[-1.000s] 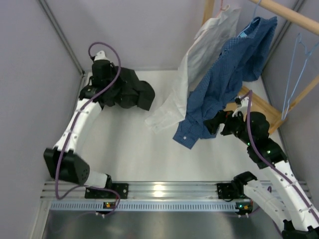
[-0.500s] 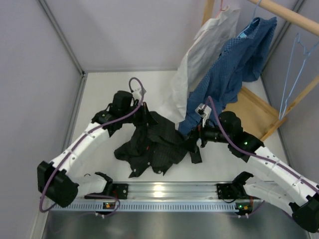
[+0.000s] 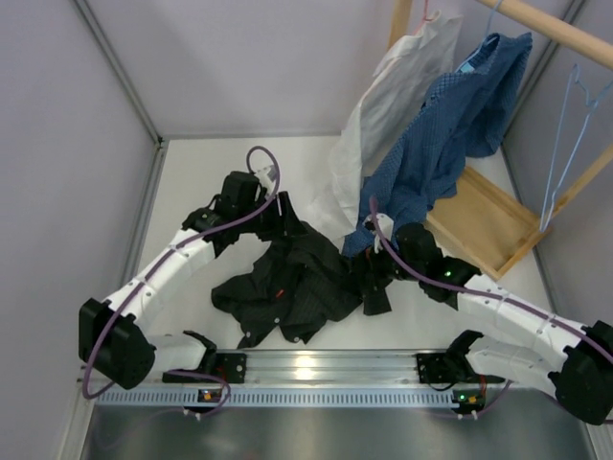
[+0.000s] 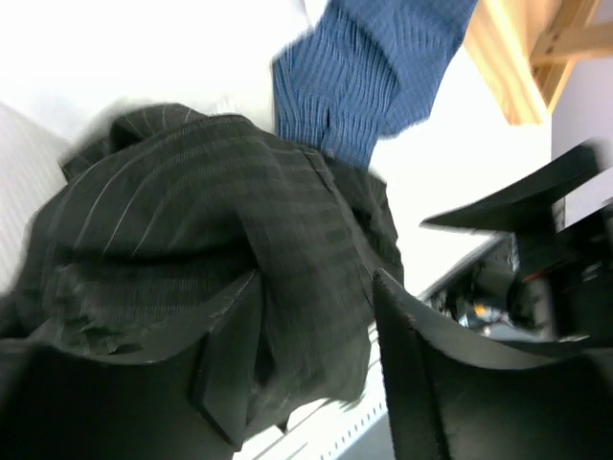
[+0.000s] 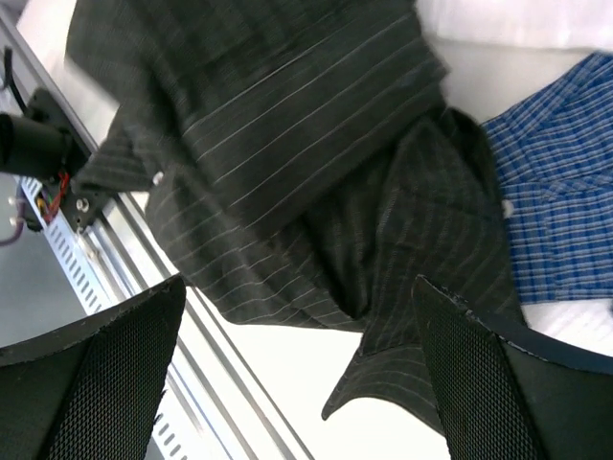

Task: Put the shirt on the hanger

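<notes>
Black shirt (image 3: 297,283): crumpled on table (image 3: 287,163).
Left hand (image 4: 316,283): parted, cloth between.
Right hand (image 5: 297,287): wide open, empty.
Risk: may grab blue shirt (image 3: 431,144) too, lying just beside.

Shirt (image 3: 297,283): black, fine pale stripes, faint check in places.
Blue shirt (image 3: 431,144): mid-blue, tiny white pattern; reads as small check in right wrist view.
White shirt (image 3: 383,105): plain white.
Hanger (image 3: 557,144): light-blue wire.
Desk (image 3: 230,182): white.
Rack (image 3: 488,220): pale wood.
Arms (image 3: 163,273): white, black joints.
Cables (image 3: 259,158): purple.
</notes>
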